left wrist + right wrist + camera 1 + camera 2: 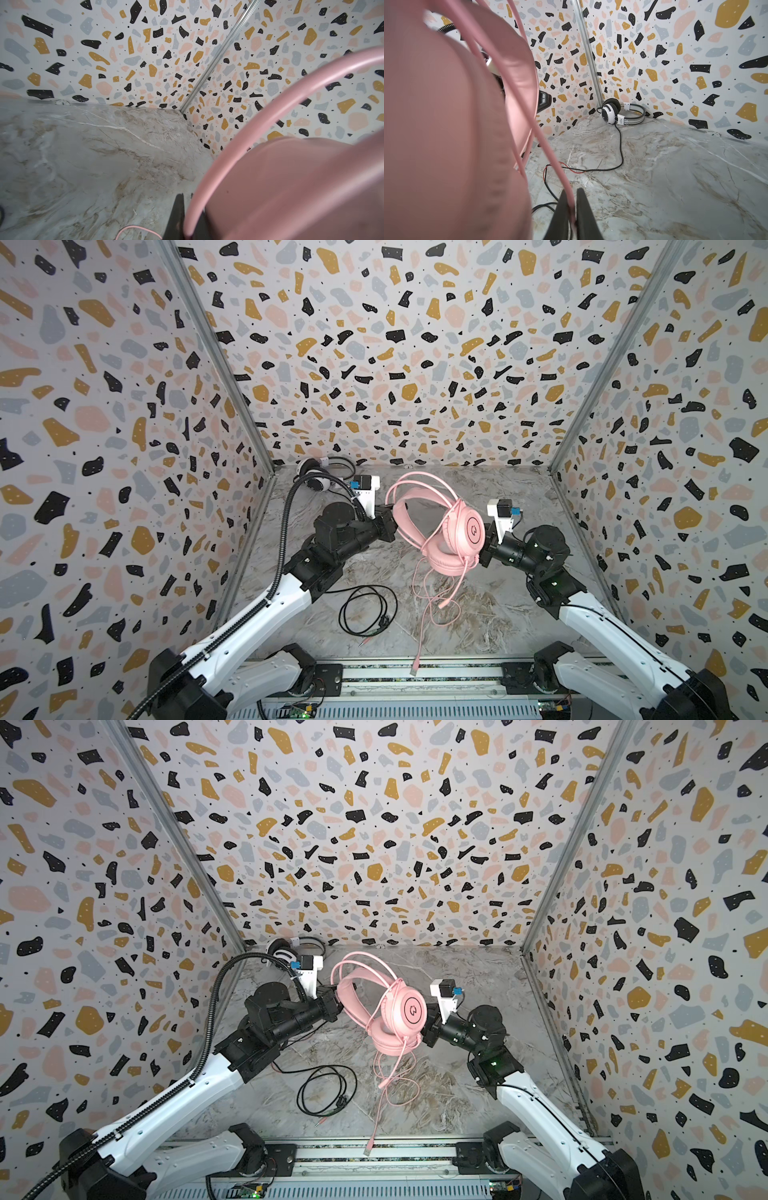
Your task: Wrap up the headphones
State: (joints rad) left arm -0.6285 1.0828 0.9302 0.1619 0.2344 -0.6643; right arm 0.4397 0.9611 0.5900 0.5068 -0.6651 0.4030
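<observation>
I hold the pink headset (451,531) aloft over the table (498,614), left pincer (390,522) clamped on its band. The pink cable (549,155) runs between the jaws of the right pincer (571,195), nearly together; whether they grip, I cannot tell. Slack hangs down nearest that arm.

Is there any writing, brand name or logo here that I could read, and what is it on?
No words can be read anywhere.
Pink headphones: a round emblem inside a ring on the ear cup, with no letters.
White-and-black headphones: tiny dark print beside the ear cup, too small to read.
Table: a round stamp at its far edge, too blurred to read.
</observation>
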